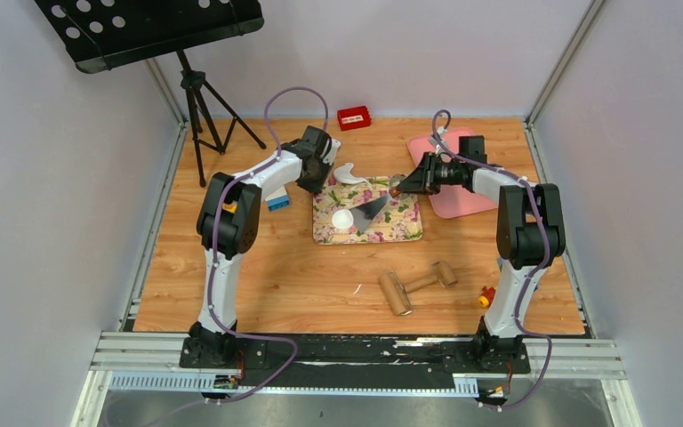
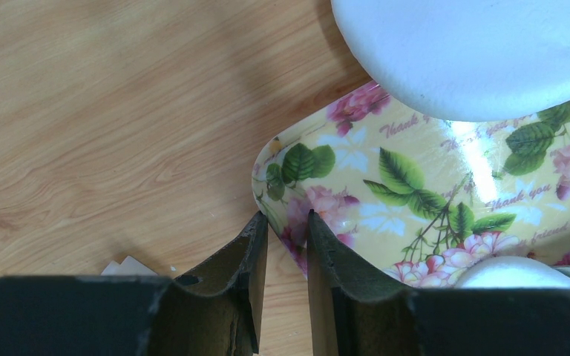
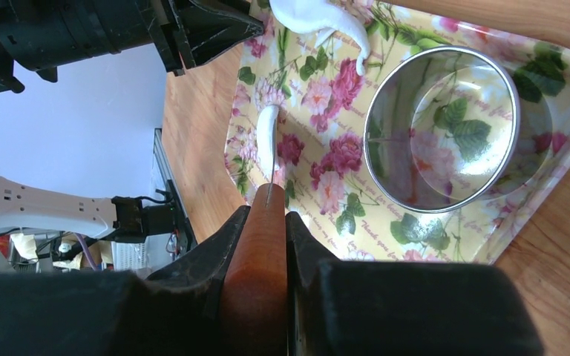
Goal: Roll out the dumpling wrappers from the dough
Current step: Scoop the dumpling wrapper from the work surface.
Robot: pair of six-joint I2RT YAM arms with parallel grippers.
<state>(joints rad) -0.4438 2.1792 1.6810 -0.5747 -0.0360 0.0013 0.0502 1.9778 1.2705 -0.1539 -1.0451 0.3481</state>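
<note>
The dough [image 2: 475,52] runs off frame; white disc [image 2: 512,273], perhaps a wrapper, half hidden.

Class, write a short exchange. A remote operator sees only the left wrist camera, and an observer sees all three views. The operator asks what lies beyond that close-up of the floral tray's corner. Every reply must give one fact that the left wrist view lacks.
Operator: I see only a corner of the floral tray and some white dough. What is the other arm doing?
Observer: The right gripper is shut on a reddish-brown wooden handle, above the tray.
Operator: Is there a roller anywhere?
Observer: Yes. A wooden roller lies on the table on the near side of the tray, toward the arm bases, apart from both grippers.
</note>
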